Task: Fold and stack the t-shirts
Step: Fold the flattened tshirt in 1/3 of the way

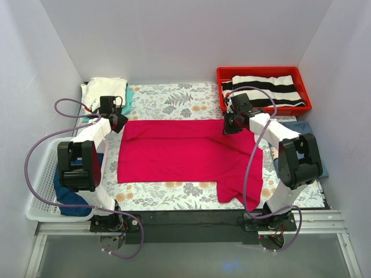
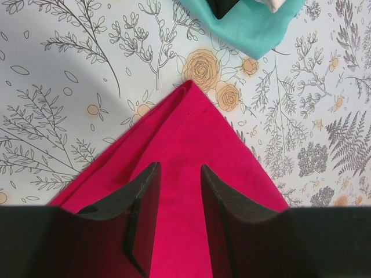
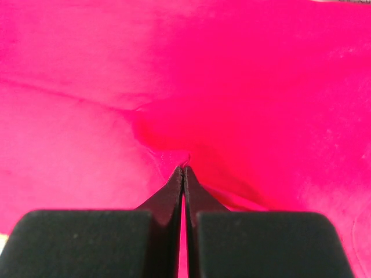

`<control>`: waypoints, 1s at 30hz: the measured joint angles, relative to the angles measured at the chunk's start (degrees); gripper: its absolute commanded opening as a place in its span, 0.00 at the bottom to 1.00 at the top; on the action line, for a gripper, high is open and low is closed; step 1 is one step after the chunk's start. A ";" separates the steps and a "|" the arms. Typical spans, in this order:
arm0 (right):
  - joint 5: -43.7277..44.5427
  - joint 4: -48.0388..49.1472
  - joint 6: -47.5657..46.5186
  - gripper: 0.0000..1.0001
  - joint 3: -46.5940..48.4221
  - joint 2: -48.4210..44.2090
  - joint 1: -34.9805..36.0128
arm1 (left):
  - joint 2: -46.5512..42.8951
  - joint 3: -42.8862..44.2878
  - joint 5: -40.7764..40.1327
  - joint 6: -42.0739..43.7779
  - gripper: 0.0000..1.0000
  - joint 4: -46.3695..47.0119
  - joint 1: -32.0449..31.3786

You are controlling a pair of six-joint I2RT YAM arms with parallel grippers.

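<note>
Right gripper point(image 3: 184, 169): jaws pressed flat together, a small pucker of the red t-shirt point(image 3: 243, 87) pinched at the tips, so it is clamped on the cloth. The wrist view is filled with red fabric, creases running out from the pinch. In the top view the right gripper point(image 1: 229, 127) sits at the far right corner of the red t-shirt point(image 1: 179, 153). The arm's elbow is raised over the near right of the table and the forearm reaches away and inward to the corner, wrist tipped down.

Left gripper point(image 2: 179, 168): fingers point(image 2: 145, 197) parted, clear gap between them and red cloth showing through it; not closed on anything. It is low over the far left corner of the red t-shirt point(image 2: 191, 133), whose corner point lies just ahead of the tips. In the top view the left gripper point(image 1: 116, 121) mirrors the right one: elbow up near the base, forearm stretched forward, wrist angled down.

Between the two grippers the red tee lies spread flat on the floral tablecloth point(image 1: 168, 98), one flap trailing toward the near right.

Ahead and right of the left tips is a teal t-shirt point(image 2: 249, 29), folded, with a cream t-shirt point(image 1: 104, 90) stacked over it; dark cloth shows at its top edge.

Behind the right gripper sits a red bin point(image 1: 264, 70) holding striped cloth point(image 1: 266, 90). Blue cloth point(image 1: 298, 126) lies under the right arm.

Left of the left arm, a white basket point(image 1: 40, 185) holds a navy t-shirt point(image 1: 69, 198).
</note>
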 measured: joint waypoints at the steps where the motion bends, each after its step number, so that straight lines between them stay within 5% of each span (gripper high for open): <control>1: -0.04 -0.04 0.09 0.01 -0.52 -1.25 0.39 | 0.00 0.00 0.07 0.00 0.32 0.00 0.00; 11: -0.09 -0.83 2.67 0.02 -11.43 -6.62 8.92 | 0.00 -0.63 0.37 0.04 0.31 0.42 0.00; 18: 1.68 -2.67 5.75 0.35 -16.02 -9.70 13.86 | 0.00 -1.07 0.83 0.72 0.31 1.18 0.00; 30: 12.39 -3.96 5.79 0.36 -6.84 -7.65 12.81 | -0.98 -1.60 4.85 4.74 0.31 2.80 -0.04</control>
